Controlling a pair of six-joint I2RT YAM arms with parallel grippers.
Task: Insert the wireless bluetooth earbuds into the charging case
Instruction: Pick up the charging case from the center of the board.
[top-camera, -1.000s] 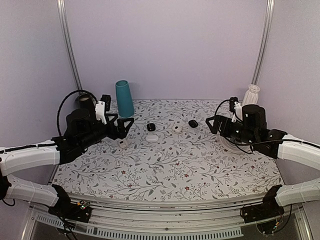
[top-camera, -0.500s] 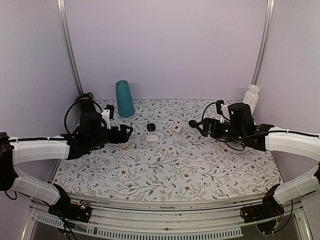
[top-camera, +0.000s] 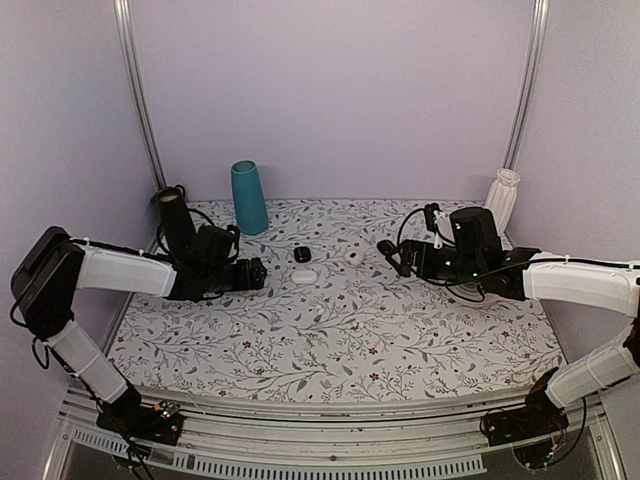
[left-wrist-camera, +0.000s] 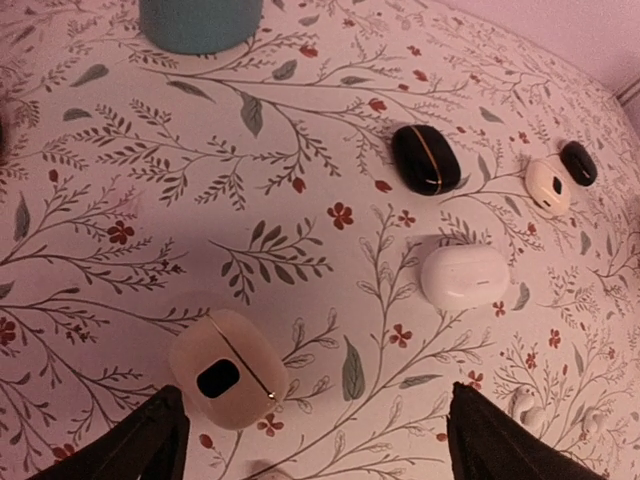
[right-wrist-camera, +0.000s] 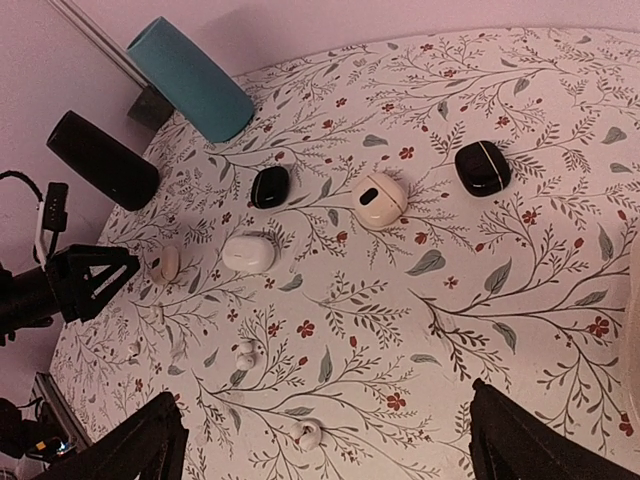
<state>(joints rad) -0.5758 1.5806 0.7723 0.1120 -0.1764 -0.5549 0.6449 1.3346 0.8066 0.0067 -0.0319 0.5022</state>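
The charging case (top-camera: 304, 276) is a glossy white pebble lying shut on the floral mat, also in the left wrist view (left-wrist-camera: 465, 277) and the right wrist view (right-wrist-camera: 249, 252). Two tiny white earbuds lie loose on the mat, one (right-wrist-camera: 245, 353) nearer the case, the other (right-wrist-camera: 308, 433) between my right fingers' line; both show faintly at the left wrist view's lower right (left-wrist-camera: 527, 405). My left gripper (top-camera: 252, 272) (left-wrist-camera: 312, 440) is open, left of the case. My right gripper (top-camera: 395, 255) (right-wrist-camera: 322, 420) is open, hovering right of the case.
A white round piece with a dark centre (left-wrist-camera: 228, 368) lies just inside my left gripper's left finger; another (right-wrist-camera: 379, 199) sits farther back. Two black lumps (right-wrist-camera: 270, 186) (right-wrist-camera: 482, 167) lie behind the case. A teal cup (top-camera: 248, 197), a black cylinder (right-wrist-camera: 100, 160) and a white vase (top-camera: 503, 195) stand at the back.
Both arms have dropped lower and the right has reached in toward the middle of the mat. My left gripper has come down toward the white round piece.
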